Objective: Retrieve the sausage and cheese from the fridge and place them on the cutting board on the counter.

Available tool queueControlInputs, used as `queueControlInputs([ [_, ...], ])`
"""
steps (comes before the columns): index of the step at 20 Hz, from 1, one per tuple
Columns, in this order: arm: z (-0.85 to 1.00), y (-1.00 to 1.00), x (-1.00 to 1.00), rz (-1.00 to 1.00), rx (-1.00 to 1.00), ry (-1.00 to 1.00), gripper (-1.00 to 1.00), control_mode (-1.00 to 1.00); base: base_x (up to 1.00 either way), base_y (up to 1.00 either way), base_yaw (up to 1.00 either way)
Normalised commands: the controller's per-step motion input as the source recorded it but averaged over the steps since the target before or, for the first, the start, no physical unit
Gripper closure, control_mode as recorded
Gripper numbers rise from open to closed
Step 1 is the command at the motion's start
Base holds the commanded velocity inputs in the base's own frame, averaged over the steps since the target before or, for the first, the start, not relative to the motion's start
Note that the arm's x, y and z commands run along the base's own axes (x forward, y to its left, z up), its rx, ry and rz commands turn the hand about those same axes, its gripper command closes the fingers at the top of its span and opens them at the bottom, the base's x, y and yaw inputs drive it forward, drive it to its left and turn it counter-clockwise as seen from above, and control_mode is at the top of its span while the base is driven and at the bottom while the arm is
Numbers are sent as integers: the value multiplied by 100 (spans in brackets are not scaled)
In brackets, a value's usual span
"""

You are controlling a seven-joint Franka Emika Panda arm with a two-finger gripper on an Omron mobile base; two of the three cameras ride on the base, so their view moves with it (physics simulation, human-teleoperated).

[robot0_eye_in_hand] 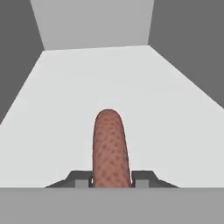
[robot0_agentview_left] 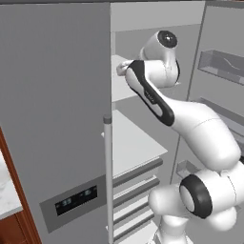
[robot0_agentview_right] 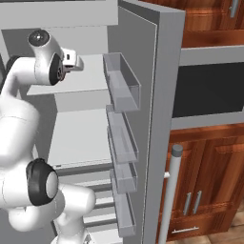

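The reddish-brown sausage point(robot0_eye_in_hand: 109, 144) lies lengthwise on a white upper shelf point(robot0_eye_in_hand: 65, 113) of the fridge point(robot0_agentview_left: 52, 119), pointing at the back wall. My gripper point(robot0_eye_in_hand: 111, 179) has a dark fingertip point(robot0_eye_in_hand: 81, 179) pressed against each side of its near end, shut on it. In the base views my hand point(robot0_agentview_right: 71, 59) reaches in over that upper shelf point(robot0_agentview_right: 90, 78). The cheese, the cutting board and most of the counter are out of view; only a corner of the marbled top point(robot0_agentview_left: 7, 190) shows.
The fridge's left door is closed, with a bar handle point(robot0_agentview_left: 108, 176) and dark display panel point(robot0_agentview_left: 76, 200). The right door point(robot0_agentview_right: 159, 119) stands open, its clear bins point(robot0_agentview_right: 121, 86) close beside my arm. Wooden cabinets point(robot0_agentview_right: 209, 157) lie to the right.
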Motion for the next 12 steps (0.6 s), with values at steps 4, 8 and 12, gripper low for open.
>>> queueControlInputs([
  [4,10,-11,-93,0,0,0,100,-100,0,0,0],
  [8,0,-8,-100,0,0,0,100,-100,0,0,0],
  [12,0,-9,-100,0,3,-1,100,-100,0,0,0],
])
